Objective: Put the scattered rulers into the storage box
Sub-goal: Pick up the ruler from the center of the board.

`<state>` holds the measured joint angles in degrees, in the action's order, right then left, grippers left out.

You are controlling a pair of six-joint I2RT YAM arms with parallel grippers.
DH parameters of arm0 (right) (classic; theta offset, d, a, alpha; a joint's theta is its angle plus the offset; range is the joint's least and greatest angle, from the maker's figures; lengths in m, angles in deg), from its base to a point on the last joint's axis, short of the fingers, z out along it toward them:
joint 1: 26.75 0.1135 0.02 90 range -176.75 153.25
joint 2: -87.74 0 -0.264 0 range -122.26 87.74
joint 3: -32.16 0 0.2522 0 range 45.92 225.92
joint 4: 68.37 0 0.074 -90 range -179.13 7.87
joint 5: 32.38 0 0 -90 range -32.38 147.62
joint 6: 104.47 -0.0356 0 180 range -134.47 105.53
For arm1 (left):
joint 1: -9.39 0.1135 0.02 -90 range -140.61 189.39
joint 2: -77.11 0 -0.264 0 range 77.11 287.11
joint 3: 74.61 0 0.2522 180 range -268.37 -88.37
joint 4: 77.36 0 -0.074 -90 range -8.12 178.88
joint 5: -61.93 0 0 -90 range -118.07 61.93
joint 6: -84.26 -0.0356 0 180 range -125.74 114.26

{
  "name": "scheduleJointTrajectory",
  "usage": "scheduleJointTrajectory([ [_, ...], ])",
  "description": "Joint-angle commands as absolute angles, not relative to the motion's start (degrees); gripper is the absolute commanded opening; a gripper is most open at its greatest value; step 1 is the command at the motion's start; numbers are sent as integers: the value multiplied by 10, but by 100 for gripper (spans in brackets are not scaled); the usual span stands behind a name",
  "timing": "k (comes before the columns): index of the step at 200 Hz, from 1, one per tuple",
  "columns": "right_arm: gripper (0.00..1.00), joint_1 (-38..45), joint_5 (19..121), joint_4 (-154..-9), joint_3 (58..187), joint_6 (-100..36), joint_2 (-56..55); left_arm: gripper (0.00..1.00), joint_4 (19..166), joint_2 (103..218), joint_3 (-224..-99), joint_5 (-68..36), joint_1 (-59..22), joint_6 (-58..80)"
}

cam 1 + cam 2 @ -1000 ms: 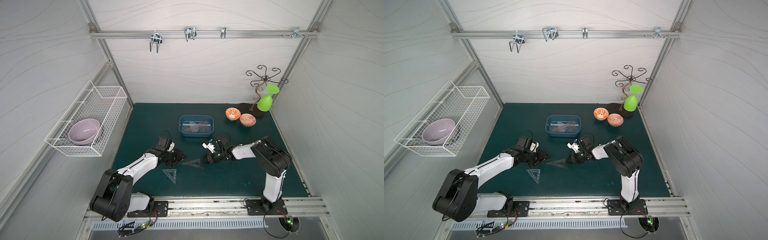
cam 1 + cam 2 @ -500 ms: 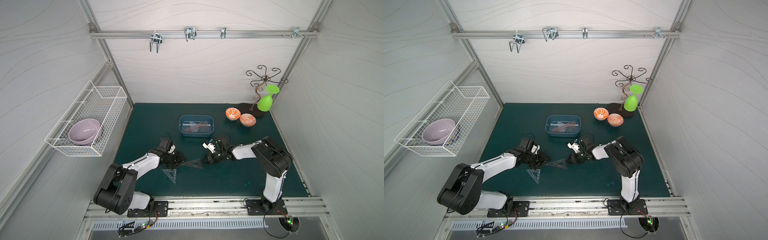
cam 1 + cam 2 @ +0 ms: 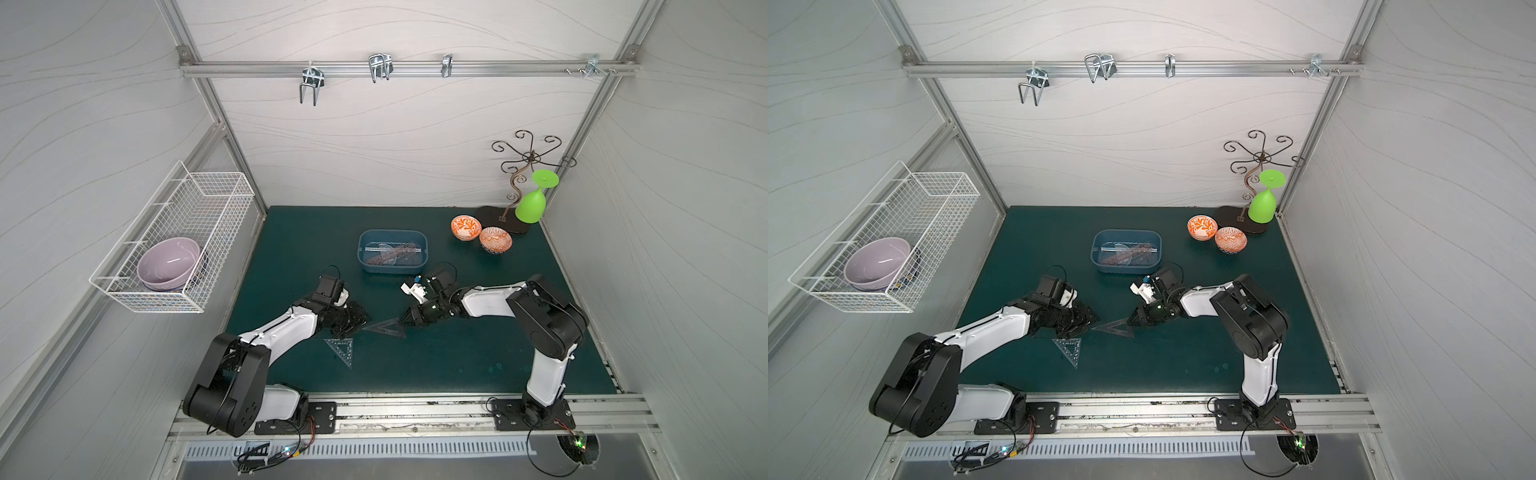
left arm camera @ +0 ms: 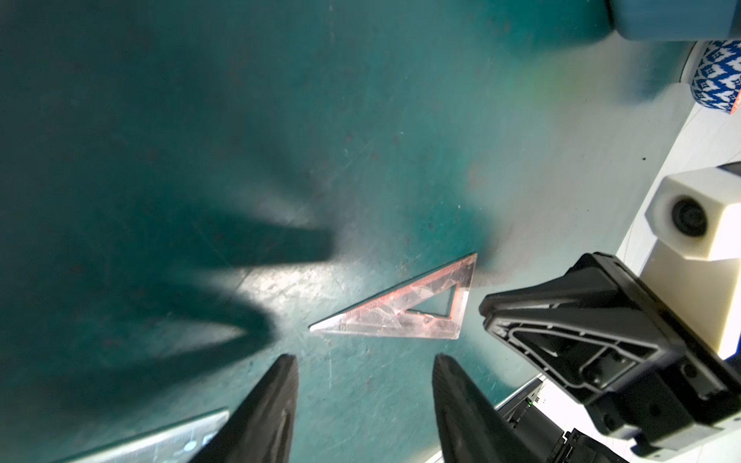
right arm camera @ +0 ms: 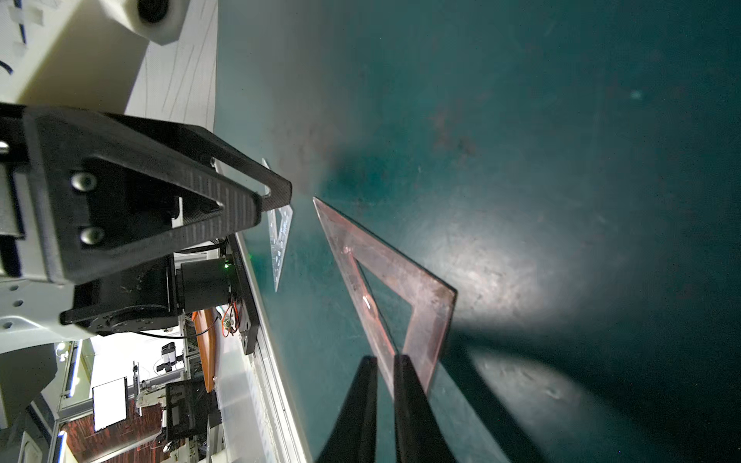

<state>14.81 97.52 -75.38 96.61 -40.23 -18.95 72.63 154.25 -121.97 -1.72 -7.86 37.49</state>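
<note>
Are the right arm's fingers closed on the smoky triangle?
No, the right wrist view shows the right arm's fingers pressed together on nothing, close to the smoky triangle.

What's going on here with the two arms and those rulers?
The right gripper is shut but empty, close to a dark triangle ruler out on the green mat. The left gripper is open and holds nothing, its tips just short of that ruler's pointed end. A bluish triangle ruler lies nearer the front. The blue box already holds several rulers.

Lab cell: alu frame (image 3: 407, 68), arm rail (image 3: 415, 411)
</note>
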Motion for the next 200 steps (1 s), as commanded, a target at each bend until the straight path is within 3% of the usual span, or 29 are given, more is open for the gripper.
scheduleJointTrajectory([
  [1, 13, 154, 979, -770, 973, -408, -189, 59, 720, 1533, -1243, -24, -73, 365],
  [133, 12, 151, 965, -770, 943, -400, -212, 64, 747, 1563, -1237, -1, -70, 367],
  [200, 12, 153, 965, -769, 946, -398, -222, 59, 830, 1598, -1204, 32, -84, 400],
])
